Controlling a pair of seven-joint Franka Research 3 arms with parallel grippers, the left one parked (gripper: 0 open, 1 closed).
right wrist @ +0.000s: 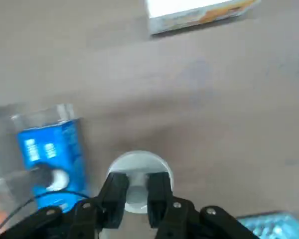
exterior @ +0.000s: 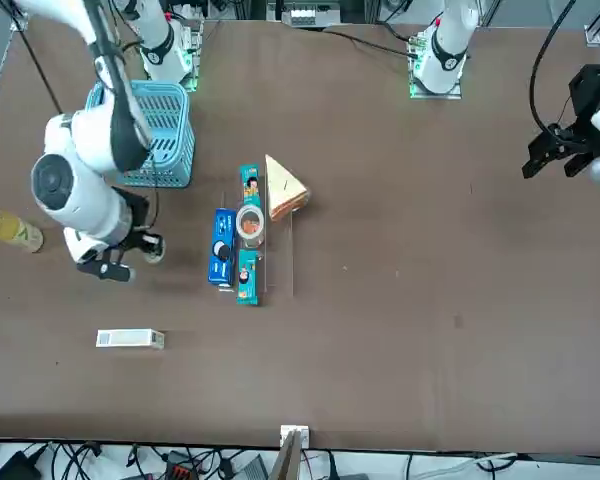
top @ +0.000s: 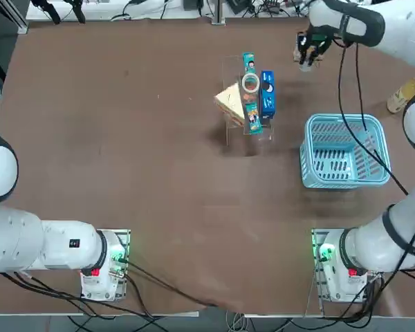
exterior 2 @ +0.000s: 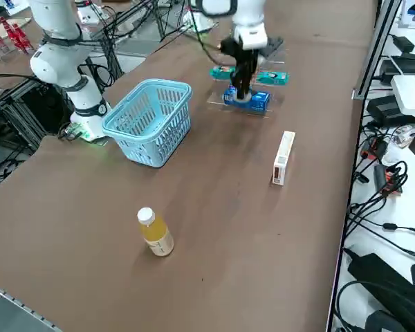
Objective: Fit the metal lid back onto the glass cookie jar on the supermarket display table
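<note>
The lid (right wrist: 140,161) is picked up, clamped in the right gripper's (right wrist: 138,181) fingers near the table's (top: 145,159) far edge; the jar (top: 250,84) stands uncovered (transfer and seating outstanding).

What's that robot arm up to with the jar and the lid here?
The right gripper has the metal lid pinched in its fingers, above the table. The glass cookie jar stands among the snack packs, its lid not yet on. The basket is off to one side.
</note>
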